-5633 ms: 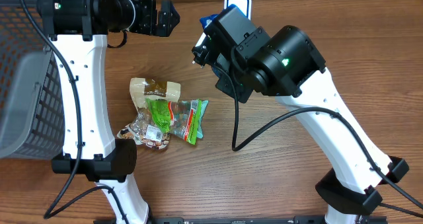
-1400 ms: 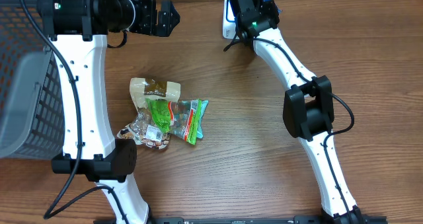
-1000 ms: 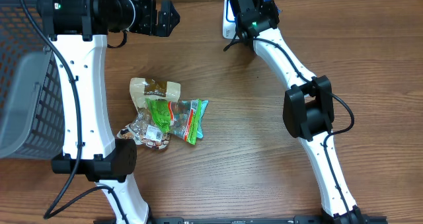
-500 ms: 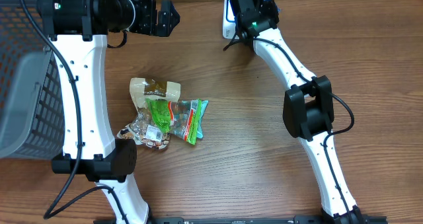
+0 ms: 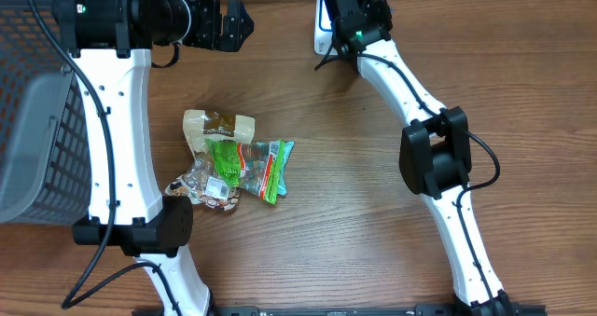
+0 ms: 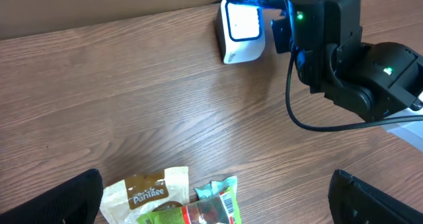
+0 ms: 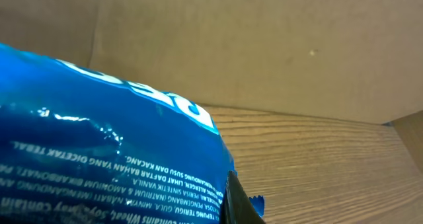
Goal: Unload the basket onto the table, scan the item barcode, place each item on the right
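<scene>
1. Stretched far out now, the right arm (image 5: 410,92) reaches to the back edge of the surface (image 5: 326,241); some seconds earlier it was folded, with its bulky wrist in front and to the right of the scanner (image 5: 322,32). Over the last second it has barely shifted.
2. The right fingers (image 7: 241,201) are closed tight on a blue packet (image 7: 99,138), pinching its crimped edge; only one dark fingertip shows in the right wrist view.
3. The blue packet fills the lower left of that view, its white small print turned to the camera, with a brown cardboard wall (image 7: 264,39) behind it.
4. From the left wrist view the packet sits just at the top edge of the white scanner, above its face; whether the two touch cannot be told.
5. The left fingers (image 6: 66,201) are spread wide and hold nothing, hovering above the back left of the surface, well apart from the scanner.
6. A heap of snack packets (image 5: 229,158) lies on the surface near the left arm, a green one on top, a tan one toward the back.
7. A grey mesh basket (image 5: 37,120) stands at the left edge.
</scene>
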Controlling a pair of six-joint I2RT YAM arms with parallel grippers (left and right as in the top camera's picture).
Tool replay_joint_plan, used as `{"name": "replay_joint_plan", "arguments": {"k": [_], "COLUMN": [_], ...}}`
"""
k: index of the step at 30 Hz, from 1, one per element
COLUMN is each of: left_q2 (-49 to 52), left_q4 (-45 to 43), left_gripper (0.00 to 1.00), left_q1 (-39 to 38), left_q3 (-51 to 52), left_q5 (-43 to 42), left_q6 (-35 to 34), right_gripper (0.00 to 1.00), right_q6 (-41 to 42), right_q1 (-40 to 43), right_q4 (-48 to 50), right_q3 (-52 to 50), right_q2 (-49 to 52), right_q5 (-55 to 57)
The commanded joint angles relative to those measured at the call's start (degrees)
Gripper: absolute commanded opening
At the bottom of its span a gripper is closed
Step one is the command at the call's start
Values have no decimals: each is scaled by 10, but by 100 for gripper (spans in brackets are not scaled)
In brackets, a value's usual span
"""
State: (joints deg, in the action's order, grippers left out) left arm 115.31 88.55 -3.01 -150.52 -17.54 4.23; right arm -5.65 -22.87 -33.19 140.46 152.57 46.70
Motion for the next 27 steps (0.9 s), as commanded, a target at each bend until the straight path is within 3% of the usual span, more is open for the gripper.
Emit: {"name": "replay_joint_plan", "arguments": {"k": [1,7,18,23,27], "left_q2": [7,7,7,7,7], "left_q4": [-1,-1,-1,-1,-1], "left_gripper": [100,100,100,100,100], "left_q1": [-4,-4,-4,-4,-4], "left_q3": [-3,-3,-3,-3,-3], "left_q5": [1,1,1,1,1], "left_q6": [-4,-4,-4,-4,-4], "right_gripper": [4,4,4,4,4], "right_q6": [-14,-34,67,103,129], "right_q1": [-11,-26,15,92,186], "right_q4": [-49,-176,-355,-456,-570], "right_q3": [10,10,10,10,10], "right_q2": [-10,-85,-294,-384,-410], "right_q5": [5,-120,-363,-479,-477]}}
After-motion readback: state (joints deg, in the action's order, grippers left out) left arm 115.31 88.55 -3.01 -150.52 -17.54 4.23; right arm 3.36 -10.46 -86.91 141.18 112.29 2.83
